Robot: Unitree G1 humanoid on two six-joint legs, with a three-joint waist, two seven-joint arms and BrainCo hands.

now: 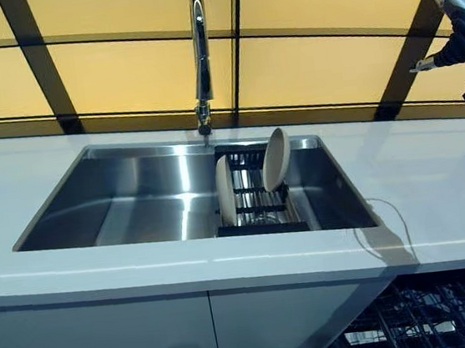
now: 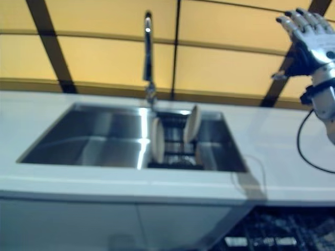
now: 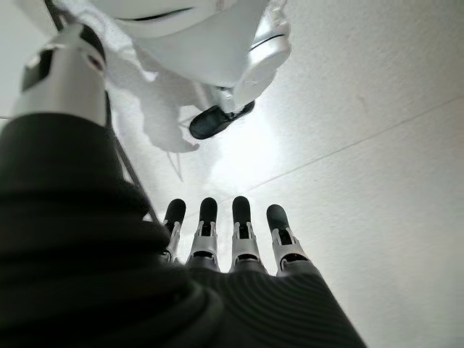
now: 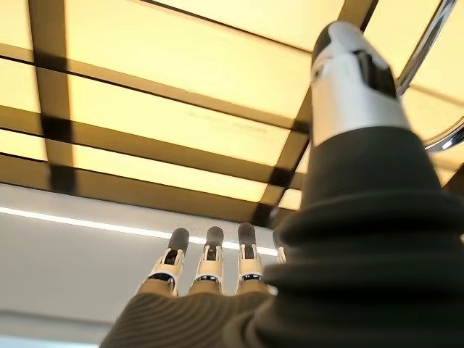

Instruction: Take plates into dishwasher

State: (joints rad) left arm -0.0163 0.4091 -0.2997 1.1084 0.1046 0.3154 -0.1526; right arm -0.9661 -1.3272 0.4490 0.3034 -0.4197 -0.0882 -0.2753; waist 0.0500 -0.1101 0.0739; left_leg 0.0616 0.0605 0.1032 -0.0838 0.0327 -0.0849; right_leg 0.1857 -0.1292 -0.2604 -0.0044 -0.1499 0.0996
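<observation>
Two pale plates stand on edge in a dark rack (image 1: 258,213) inside the steel sink (image 1: 135,202): one plate (image 1: 225,190) at the rack's left, another plate (image 1: 275,159) leaning further back to the right. My right hand (image 2: 306,31) is raised high at the far right, well above the counter, its fingers (image 4: 210,264) straight and holding nothing. My left hand (image 3: 232,246) shows only in its wrist view, fingers straight, pointing at the floor. The dishwasher's wire rack (image 1: 434,319) shows at the lower right, below the counter.
A tall chrome faucet (image 1: 200,60) rises behind the sink's middle. A white counter (image 1: 436,193) surrounds the sink, with white cabinet fronts (image 1: 150,334) below. Yellow panes with dark bars (image 1: 120,69) form the back wall.
</observation>
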